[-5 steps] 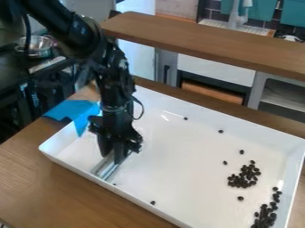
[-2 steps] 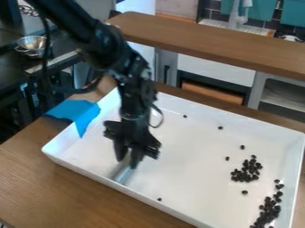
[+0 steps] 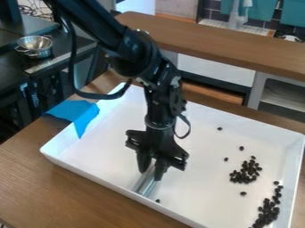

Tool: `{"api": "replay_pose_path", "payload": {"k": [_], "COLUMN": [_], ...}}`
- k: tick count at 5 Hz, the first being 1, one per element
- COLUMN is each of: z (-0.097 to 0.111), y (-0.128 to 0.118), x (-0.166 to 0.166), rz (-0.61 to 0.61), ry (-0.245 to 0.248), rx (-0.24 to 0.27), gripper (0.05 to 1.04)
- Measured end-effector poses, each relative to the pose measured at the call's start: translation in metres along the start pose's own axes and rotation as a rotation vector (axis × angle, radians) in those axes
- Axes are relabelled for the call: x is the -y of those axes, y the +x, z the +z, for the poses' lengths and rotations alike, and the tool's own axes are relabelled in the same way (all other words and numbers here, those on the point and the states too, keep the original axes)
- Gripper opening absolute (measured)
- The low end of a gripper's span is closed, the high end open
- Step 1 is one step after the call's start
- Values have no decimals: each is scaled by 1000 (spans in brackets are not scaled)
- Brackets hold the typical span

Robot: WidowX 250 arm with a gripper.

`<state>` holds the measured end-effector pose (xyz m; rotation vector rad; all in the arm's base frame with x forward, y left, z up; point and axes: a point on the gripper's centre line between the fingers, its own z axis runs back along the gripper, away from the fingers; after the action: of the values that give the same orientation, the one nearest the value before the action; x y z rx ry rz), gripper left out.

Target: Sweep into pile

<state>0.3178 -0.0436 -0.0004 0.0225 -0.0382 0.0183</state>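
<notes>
The black gripper hangs over the lower middle of the white tray, shut on a silvery flat sweeping tool. The tool slants down to the tray floor near the front wall. A single dark bean lies just right of the tool's lower end. Toward the right of the tray is a cluster of dark beans, and a longer band of beans runs along the right wall. Several loose beans lie around the cluster, and one bean rests farther back.
Blue tape covers the tray's left rim. Behind the tray runs a raised wooden ledge. A metal bowl stands on the dark counter at upper left. The tray walls rise around the work area on the wooden table.
The arm and gripper have moved right across the tray, carrying the silvery tool along. The bean near the front wall has shifted slightly right compared with the earliest frame.
</notes>
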Motion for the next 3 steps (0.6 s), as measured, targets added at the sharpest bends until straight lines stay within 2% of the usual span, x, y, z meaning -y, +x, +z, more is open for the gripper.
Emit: {"api": "replay_pose_path", "payload": {"k": [3], "z": [1], "y": [1], "x": [40], "rz": [23], "ry": [-20], "rx": [-3], "gripper": [349]}}
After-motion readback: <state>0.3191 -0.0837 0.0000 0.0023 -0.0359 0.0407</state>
